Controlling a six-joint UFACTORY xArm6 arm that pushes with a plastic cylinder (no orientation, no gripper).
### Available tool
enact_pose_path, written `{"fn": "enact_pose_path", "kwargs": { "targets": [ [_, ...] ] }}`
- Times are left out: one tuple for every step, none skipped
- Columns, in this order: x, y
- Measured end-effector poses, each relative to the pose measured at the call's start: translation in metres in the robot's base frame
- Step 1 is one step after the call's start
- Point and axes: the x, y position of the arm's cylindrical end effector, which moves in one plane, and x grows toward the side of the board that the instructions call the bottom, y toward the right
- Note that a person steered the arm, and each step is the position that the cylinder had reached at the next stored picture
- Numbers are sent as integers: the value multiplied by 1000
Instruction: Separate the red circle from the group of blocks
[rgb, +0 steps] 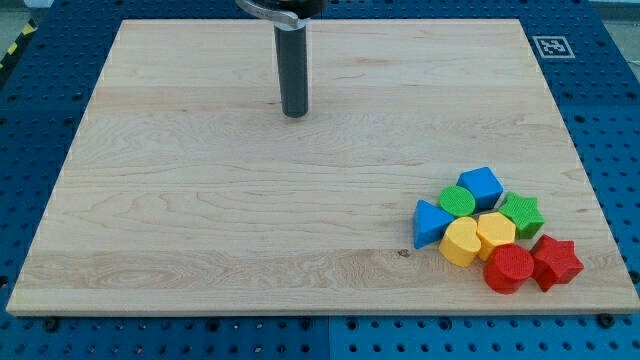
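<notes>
my tip (295, 113) sits at bench (200, 220) top centre, well apart from the blocks, touching nothing; end effector is a plain rod. red circle (509, 268) bottom right, touching red star (556, 263) and yellow hexagon (495, 234)

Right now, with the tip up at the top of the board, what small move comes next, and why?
Probably travel toward the view's bottom right, stopping just above and left of the cluster. My tip stands far from every block, while the red circle sits at the cluster's lower edge, touching the red star and the yellow blocks. Closing that gap comes first; a push toward the view's bottom would then free it.
</notes>
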Motion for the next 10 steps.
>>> {"fn": "enact_pose_path", "kwargs": {
  "targets": [
    [0,13],
    [-12,122],
    [-13,245],
    [25,322],
    [92,336],
    [133,336],
    [135,336],
    [171,336],
    [202,336],
    [206,336]
  ]
}}
